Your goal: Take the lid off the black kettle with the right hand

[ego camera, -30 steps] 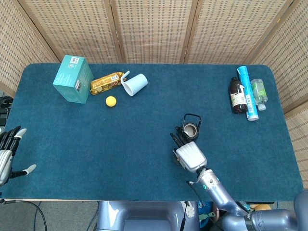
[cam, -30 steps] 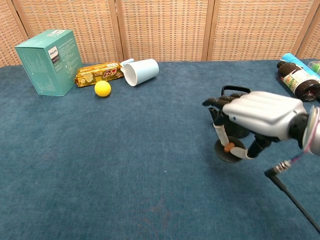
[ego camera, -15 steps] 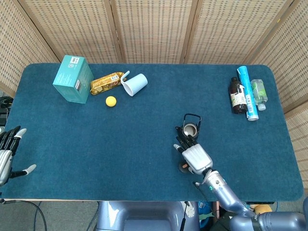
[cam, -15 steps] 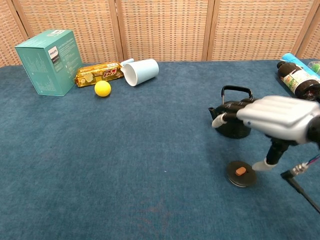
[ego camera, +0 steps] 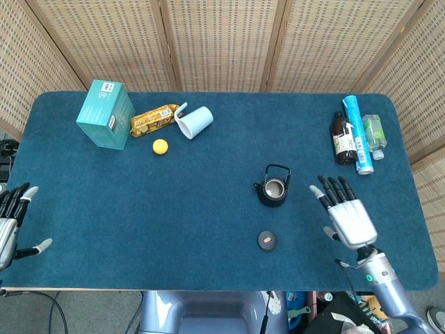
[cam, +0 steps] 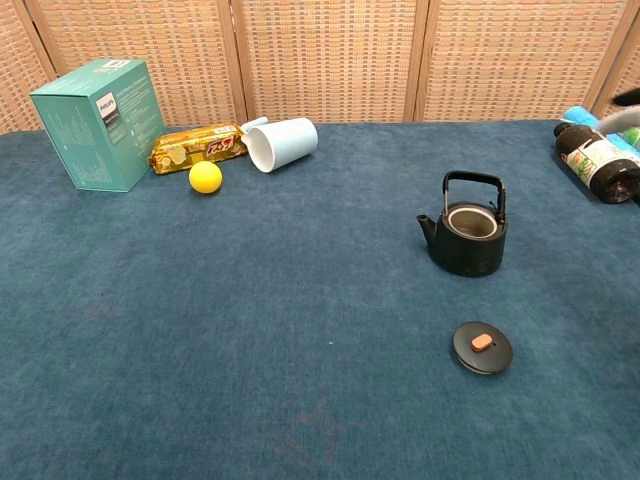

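The black kettle (ego camera: 272, 186) (cam: 465, 236) stands upright near the table's middle right, its top uncovered and its handle raised. Its black lid (ego camera: 267, 241) (cam: 482, 347), with an orange knob, lies flat on the blue cloth in front of the kettle. My right hand (ego camera: 345, 213) hovers to the right of the kettle with fingers spread and nothing in it; only a fingertip sliver shows at the chest view's right edge. My left hand (ego camera: 10, 221) hovers open at the table's near left edge.
A teal box (ego camera: 106, 113) (cam: 92, 122), a gold snack pack (ego camera: 154, 119), a yellow ball (ego camera: 160, 146) and a tipped white cup (ego camera: 195, 122) sit at the back left. Bottles and a blue tube (ego camera: 356, 133) lie at the back right.
My right hand let go of the lid, which now lies on the cloth, and swung away to the right of the kettle. The left hand stayed still.
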{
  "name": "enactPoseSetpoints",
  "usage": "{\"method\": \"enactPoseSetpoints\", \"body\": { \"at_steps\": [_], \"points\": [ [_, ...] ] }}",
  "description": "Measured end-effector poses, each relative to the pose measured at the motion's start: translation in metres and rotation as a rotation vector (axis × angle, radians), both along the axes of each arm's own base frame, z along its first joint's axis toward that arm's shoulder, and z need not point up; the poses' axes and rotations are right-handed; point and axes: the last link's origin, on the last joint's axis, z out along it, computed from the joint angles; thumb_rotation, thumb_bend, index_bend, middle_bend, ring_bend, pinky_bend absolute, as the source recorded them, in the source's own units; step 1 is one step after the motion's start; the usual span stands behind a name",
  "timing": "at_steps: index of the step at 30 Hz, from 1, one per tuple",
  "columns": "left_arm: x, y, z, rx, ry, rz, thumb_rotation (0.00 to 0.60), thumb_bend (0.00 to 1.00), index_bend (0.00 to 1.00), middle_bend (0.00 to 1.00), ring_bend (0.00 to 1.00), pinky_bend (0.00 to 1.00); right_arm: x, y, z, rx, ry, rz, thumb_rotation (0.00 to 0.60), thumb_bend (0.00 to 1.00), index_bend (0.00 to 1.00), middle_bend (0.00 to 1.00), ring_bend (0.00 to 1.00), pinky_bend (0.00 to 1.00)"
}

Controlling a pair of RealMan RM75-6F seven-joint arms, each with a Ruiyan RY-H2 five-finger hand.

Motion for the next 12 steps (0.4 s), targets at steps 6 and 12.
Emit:
{"method": "enactPoseSetpoints", "body": {
  "at_steps": [6,12],
  "points": [
    [0.004,-0.005,0.0,0.006,0.007,-0.016,0.6,0.08,0.0,0.0,0.0,0.0,-0.036,0.03,0.02,-0.088,-0.004,0.013,0.6,0.0,0.0,0.0,0.0,0.0],
    [0.007,-0.009,-0.002,0.008,0.017,-0.032,0.6,0.08,0.0,0.0,0.0,0.0,-0.055,0.055,0.025,-0.115,0.002,0.026,0.6,0.0,0.0,0.0,0.0,0.0]
  ]
}}
